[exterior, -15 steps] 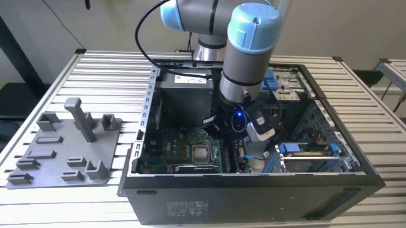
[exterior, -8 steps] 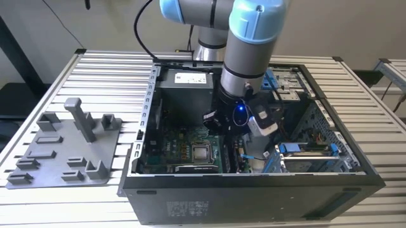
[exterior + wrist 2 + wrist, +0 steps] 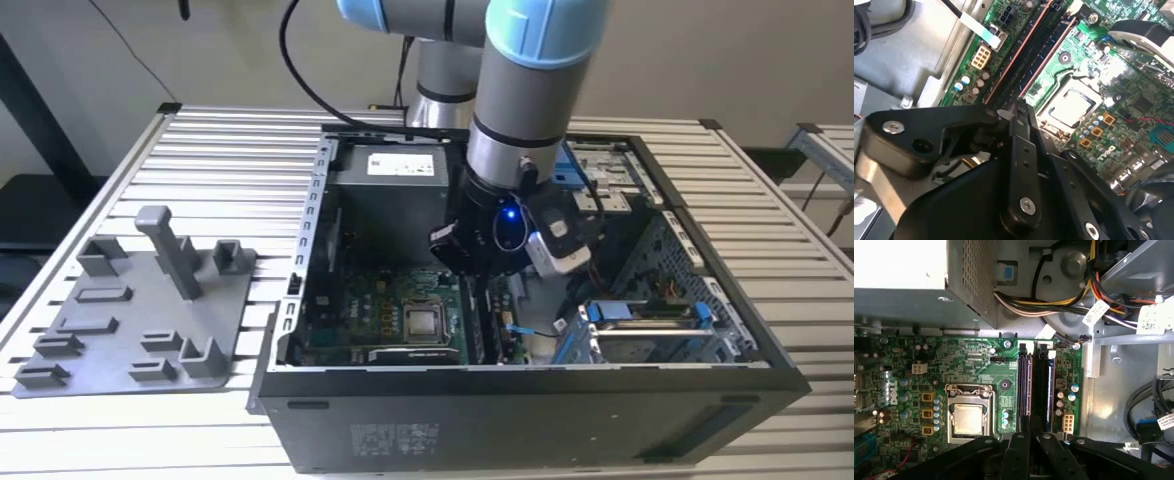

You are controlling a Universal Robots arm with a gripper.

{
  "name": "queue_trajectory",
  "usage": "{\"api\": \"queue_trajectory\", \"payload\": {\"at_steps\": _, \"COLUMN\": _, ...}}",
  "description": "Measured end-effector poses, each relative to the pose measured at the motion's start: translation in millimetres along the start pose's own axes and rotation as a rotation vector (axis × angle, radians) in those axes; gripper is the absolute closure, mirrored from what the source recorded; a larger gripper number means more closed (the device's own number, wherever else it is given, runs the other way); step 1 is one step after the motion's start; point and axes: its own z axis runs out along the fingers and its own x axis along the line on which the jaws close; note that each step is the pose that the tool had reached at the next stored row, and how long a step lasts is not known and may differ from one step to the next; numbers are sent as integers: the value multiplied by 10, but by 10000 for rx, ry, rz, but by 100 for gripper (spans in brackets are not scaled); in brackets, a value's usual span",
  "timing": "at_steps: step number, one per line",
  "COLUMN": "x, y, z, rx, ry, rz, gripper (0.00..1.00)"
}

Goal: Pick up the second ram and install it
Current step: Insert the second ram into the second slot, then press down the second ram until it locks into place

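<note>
- Gripper (image 3: 1029, 437), black, linkage-fingered: fingers close together over the motherboard's long dark memory slots (image 3: 1035, 385); can't tell if clamped on anything.
- Risk: slight misalignment jams the stick against the slot edge, flexing the green motherboard (image 3: 979, 375).

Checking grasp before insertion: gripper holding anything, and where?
Cannot tell. The gripper is low over the motherboard's memory slots; its own body hides the jaws.

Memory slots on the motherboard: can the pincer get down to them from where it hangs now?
Probably yes. The pincer hangs inside the open computer case, right over the end of the memory slots. The power cables and the processor socket lie off to the sides, not across its path.
</note>
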Motion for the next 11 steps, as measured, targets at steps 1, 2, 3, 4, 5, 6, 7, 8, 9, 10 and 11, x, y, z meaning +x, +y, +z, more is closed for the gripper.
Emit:
{"api": "queue_trajectory", "payload": {"at_steps": 1, "x": 0, "y": 0, "z": -2, "rx": 3, "ry": 1, "rz": 0, "gripper": 89}}
{"api": "queue_trajectory", "payload": {"at_steps": 2, "x": 1, "y": 0, "z": -1, "rx": 0, "ry": 0, "rz": 1, "gripper": 89}}
{"api": "queue_trajectory", "payload": {"at_steps": 3, "x": 1, "y": 0, "z": -3, "rx": 2, "ry": 1, "rz": 1, "gripper": 89}}
{"api": "queue_trajectory", "payload": {"at_steps": 4, "x": 1, "y": 0, "z": -3, "rx": 1, "ry": 1, "rz": 1, "gripper": 89}}
{"api": "queue_trajectory", "payload": {"at_steps": 5, "x": 1, "y": 0, "z": -4, "rx": 1, "ry": 1, "rz": 1, "gripper": 89}}
{"api": "queue_trajectory", "payload": {"at_steps": 6, "x": 1, "y": 0, "z": -5, "rx": 1, "ry": 1, "rz": 1, "gripper": 89}}
{"api": "queue_trajectory", "payload": {"at_steps": 7, "x": 0, "y": 0, "z": -5, "rx": 0, "ry": 1, "rz": 1, "gripper": 89}}
{"api": "queue_trajectory", "payload": {"at_steps": 8, "x": 1, "y": 0, "z": -6, "rx": 2, "ry": 1, "rz": 1, "gripper": 89}}
{"api": "queue_trajectory", "payload": {"at_steps": 9, "x": 1, "y": 0, "z": -6, "rx": 1, "ry": 1, "rz": 1, "gripper": 89}}
{"api": "queue_trajectory", "payload": {"at_steps": 10, "x": 1, "y": 0, "z": -9, "rx": 2, "ry": 1, "rz": 1, "gripper": 89}}
{"api": "queue_trajectory", "payload": {"at_steps": 11, "x": 0, "y": 0, "z": -11, "rx": 1, "ry": 1, "rz": 1, "gripper": 89}}
